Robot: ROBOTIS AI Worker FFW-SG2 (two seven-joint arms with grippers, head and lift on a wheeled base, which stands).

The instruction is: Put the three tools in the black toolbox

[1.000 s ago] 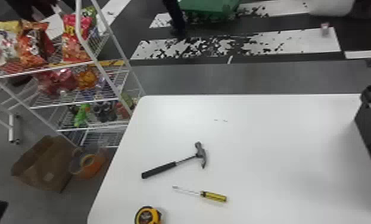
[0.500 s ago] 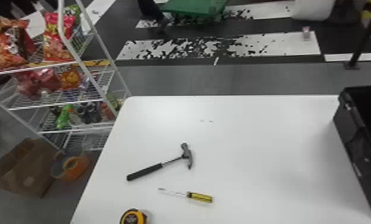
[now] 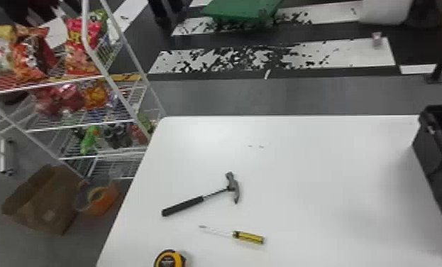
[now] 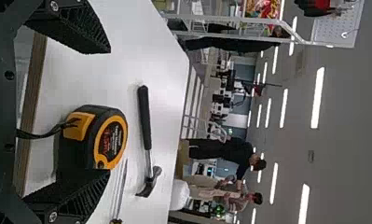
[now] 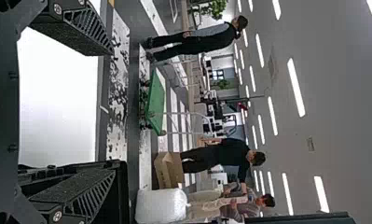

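Print [image 4: 112, 141] marks the tape measure [image 3: 169, 254], lower edge of the head view; hammer [image 3: 186, 205] and screwdriver [image 3: 248, 237] lie above it on the white table [image 3: 319, 177]; black toolbox [image 3: 438, 159] at the right edge; snack packets [image 3: 32, 55] on a rack [image 3: 85, 30], upper left; I have my left gripper [image 4: 109, 111] and right gripper [image 5: 113, 112] both spread.

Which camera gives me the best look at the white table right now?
The head view: it takes in the widest stretch of the white table, with the far and left edges and the hammer. The left wrist view shows a part around the tape measure; the right wrist view shows a part beside the black toolbox.
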